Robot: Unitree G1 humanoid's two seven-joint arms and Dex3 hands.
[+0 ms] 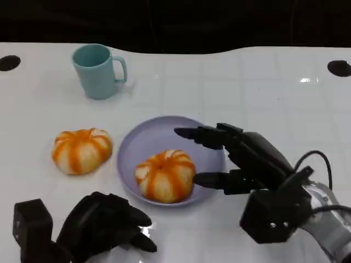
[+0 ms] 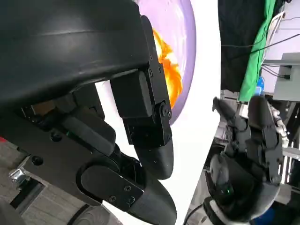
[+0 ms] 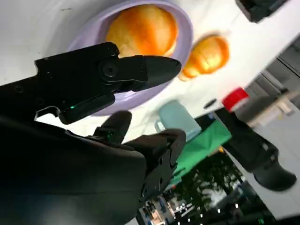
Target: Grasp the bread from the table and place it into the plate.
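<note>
White table (image 1: 263, 82): bread (image 1: 165, 175) sits plated before our spread, empty right hand (image 1: 230, 159); we next withdraw it.

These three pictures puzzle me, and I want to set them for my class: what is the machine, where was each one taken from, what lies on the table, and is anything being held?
It is a humanoid robot with two black hands. The head view looks down at a white table. The other two come from cameras at its wrists, so they look tilted. On the table stand a teal mug and a purple plate. One orange-striped bread lies in the plate; another bread lies beside it on the table. The right hand is open beside the plate, holding nothing. The left hand has its fingers curled, also holding nothing.
</note>
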